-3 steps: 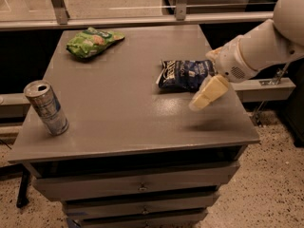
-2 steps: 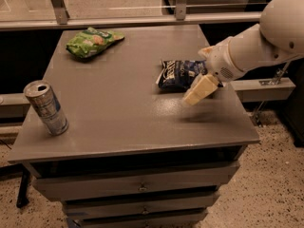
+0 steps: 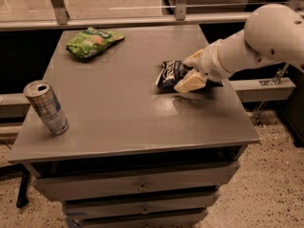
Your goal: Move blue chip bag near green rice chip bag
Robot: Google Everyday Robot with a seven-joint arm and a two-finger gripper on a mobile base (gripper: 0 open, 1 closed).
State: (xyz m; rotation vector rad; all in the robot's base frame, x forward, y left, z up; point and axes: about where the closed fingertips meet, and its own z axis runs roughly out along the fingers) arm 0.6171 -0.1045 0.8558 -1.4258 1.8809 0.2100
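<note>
The blue chip bag (image 3: 170,73) lies flat on the grey table (image 3: 118,108), right of centre. The green rice chip bag (image 3: 92,42) lies at the table's far left, well apart from the blue bag. My gripper (image 3: 191,71) reaches in from the right on a white arm (image 3: 256,42). It is down at the blue bag's middle, with one cream finger (image 3: 189,82) in front of the bag and the other behind it. The fingers stand apart and the bag rests on the table. The bag's right part is hidden by the gripper.
A silver-blue drink can (image 3: 46,107) stands near the table's front left edge. A rail with glass panels (image 3: 118,20) runs behind the table. Drawers (image 3: 142,186) sit below the tabletop. The table's right edge is close beside the arm.
My gripper has moved left and slightly back, from beside the blue bag's right edge to over its middle. The bags and the can have not moved.
</note>
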